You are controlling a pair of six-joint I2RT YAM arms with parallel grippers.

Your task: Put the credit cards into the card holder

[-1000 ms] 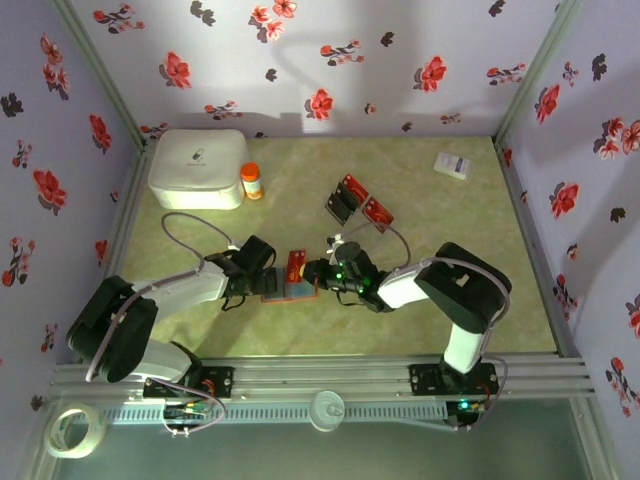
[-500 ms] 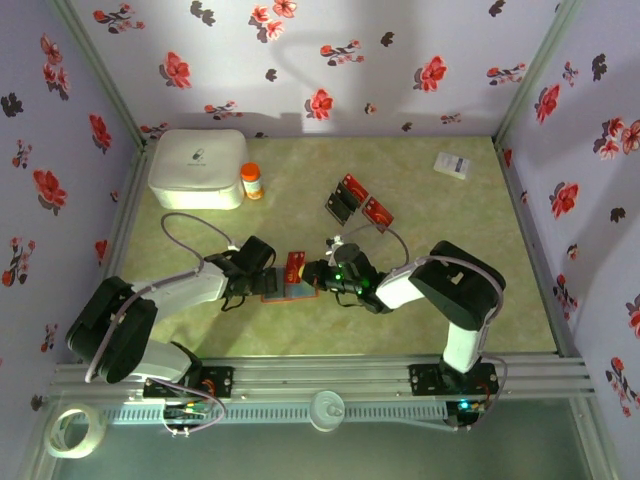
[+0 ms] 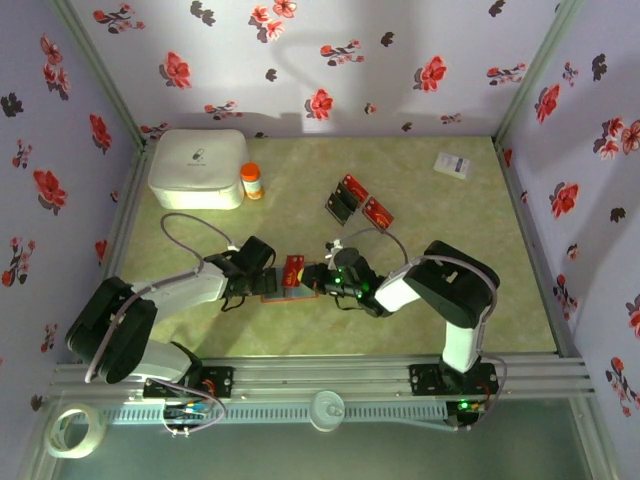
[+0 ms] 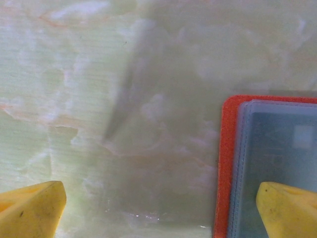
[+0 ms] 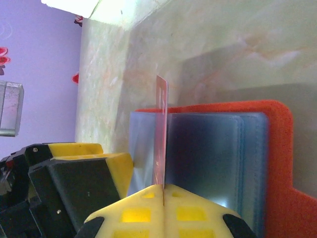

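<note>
Since the credit card (image 5: 161, 134) stands edge-on over the open card holder (image 5: 277, 163) mid-frame, clamped in the right gripper (image 5: 163, 192), it could miss the sleeve. With the left gripper (image 4: 158, 210) spread apart over only one edge, the holder may slide.

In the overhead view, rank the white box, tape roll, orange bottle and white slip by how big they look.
1. white box, clearly largest
2. tape roll
3. orange bottle and white slip: too alike to rank
</note>
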